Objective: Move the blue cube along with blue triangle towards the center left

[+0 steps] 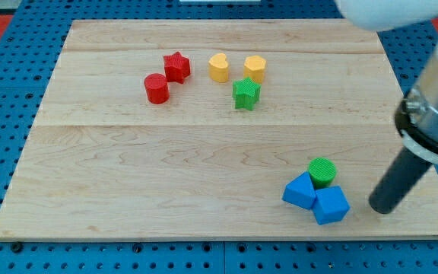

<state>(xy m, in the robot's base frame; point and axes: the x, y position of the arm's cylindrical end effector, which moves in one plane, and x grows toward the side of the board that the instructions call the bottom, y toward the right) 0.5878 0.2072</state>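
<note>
At the view's bottom right of the table [128,175], the blue cube [331,205] sits touching the blue triangle [300,191], which lies just to its left. Green cylinder [322,172] stands just above the cube, touching or nearly touching both blue blocks.

My tip [380,208] rests just right of the cube, apart from it by a small gap. No pincer on this rig, only the rod, so open/closed state does not apply.

Judgement: tip is placed on the cube's right side so that a leftward sweep drives cube into triangle and carries both together toward centre left.

Orientation: cube is turned, a corner facing the view's bottom; no long axis. Triangle's long axis cannot be made out with certainty; one point seems to aim left.

Far above-left of the cube: green star [245,93], two yellow blocks [218,68] [255,68], red star [176,67], red cylinder [157,88].

Risk: green cylinder may get dragged along.
</note>
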